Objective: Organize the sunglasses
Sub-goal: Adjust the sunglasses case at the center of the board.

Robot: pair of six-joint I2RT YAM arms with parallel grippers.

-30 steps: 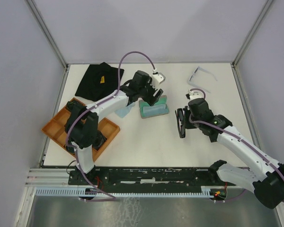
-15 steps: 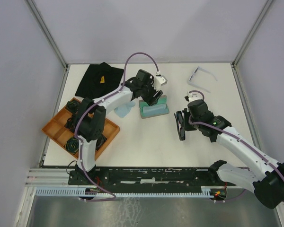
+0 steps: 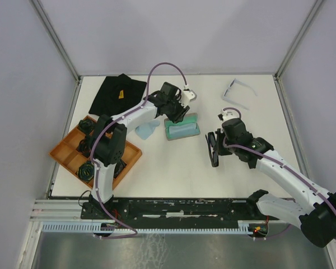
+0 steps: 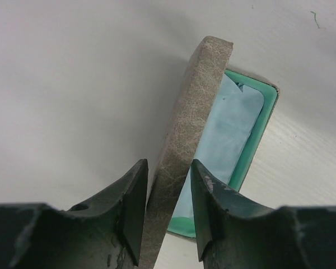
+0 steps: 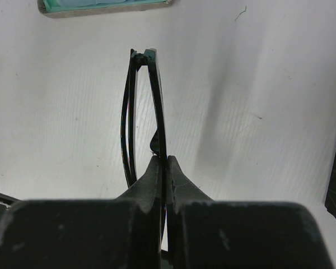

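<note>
Right claw clamped shut on black sunglasses

That pair was at 3 o'clock of the counter. The pale sunglasses lay at 1 o'clock, well apart. At 12 o'clock the left claw straddled the raised lid of the grey case, half closed. Whether it pinched, I could not tell.

right gripper clamped tight on black sunglasses | glasses folded, seen edge-on against white tabletop | teal-lined case at top edge
</note>
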